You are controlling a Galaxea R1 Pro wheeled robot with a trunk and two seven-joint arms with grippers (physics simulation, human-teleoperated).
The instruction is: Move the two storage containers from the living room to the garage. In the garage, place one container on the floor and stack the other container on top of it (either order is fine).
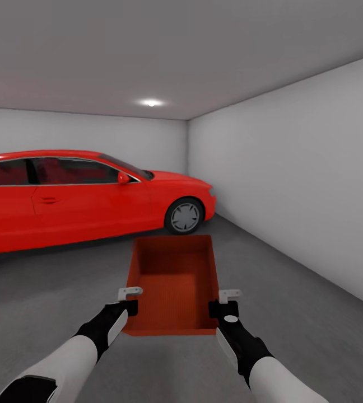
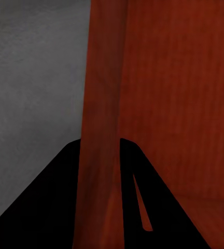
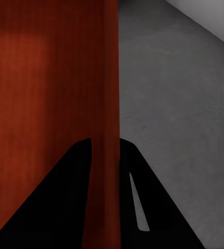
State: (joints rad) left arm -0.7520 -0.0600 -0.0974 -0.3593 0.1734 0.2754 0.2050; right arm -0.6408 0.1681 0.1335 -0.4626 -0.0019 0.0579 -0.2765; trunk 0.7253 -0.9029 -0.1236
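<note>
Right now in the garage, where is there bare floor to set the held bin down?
Bare concrete floor lies under and ahead of the storage container, between the red car and the right-hand wall. It is crowded only to the left, by the car.

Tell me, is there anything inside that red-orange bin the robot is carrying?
The storage container looks empty: its bare ribbed bottom and inner walls show in the head view. The strip just behind its near wall is hidden. The left gripper and right gripper clamp its side walls.
</note>
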